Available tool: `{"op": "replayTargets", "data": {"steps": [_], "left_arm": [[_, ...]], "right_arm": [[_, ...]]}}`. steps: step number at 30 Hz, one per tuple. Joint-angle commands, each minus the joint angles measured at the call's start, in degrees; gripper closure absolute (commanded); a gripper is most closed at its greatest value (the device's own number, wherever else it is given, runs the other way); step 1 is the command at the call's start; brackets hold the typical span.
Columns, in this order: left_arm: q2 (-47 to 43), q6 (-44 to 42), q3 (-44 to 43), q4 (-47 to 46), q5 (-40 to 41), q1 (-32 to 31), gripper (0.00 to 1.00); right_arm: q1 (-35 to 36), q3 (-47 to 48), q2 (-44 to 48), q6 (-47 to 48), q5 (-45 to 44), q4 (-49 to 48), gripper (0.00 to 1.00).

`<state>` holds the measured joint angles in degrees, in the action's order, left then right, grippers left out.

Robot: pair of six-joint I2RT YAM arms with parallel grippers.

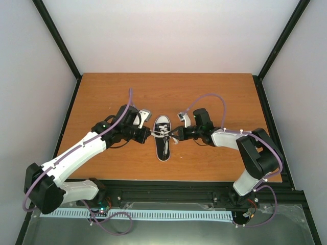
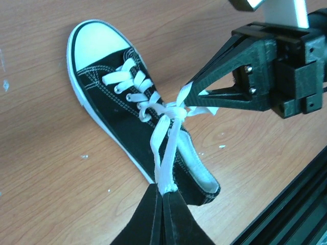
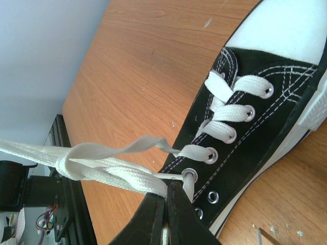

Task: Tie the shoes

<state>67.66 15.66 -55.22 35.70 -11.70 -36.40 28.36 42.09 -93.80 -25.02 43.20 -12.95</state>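
Sneaker (image 1: 163,147) of black canvas, with a white toe cap (image 2: 97,45), is seen resting on its sole at the middle of the wooden table (image 1: 214,97), with the toe pointed away from the arm bases. It is flanked closely by both arms. The left gripper (image 1: 150,133) is clamped on a doubled strand of the white laces (image 2: 164,153), which is drawn taut up from the shoe. The right gripper (image 1: 176,135) is likewise pinched tight on a lace strand at the opposite side. A twisted crossing (image 3: 71,162) of the strands is held raised above the shoe's opening, between the two grippers.
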Motion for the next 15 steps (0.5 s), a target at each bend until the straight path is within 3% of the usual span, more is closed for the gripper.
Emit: {"op": "replayTargets", "data": {"steps": [1, 7, 15], "left_arm": [[0.71, -2.64, -3.81, 4.20, 4.52, 0.06, 0.99], [2.93, -1.71, -0.43, -1.52, 6.00, -0.05, 0.99], [17.91, 3.02, 4.32, -13.56, 3.90, -0.03, 0.99]], "right_arm": [[-0.32, 0.27, -1.93, 2.00, -1.51, 1.73, 0.97], [-0.35, 0.73, -2.99, 2.33, -1.72, 1.96, 0.97], [-0.41, 0.50, -3.24, 2.14, -4.15, 2.37, 0.97]]}}
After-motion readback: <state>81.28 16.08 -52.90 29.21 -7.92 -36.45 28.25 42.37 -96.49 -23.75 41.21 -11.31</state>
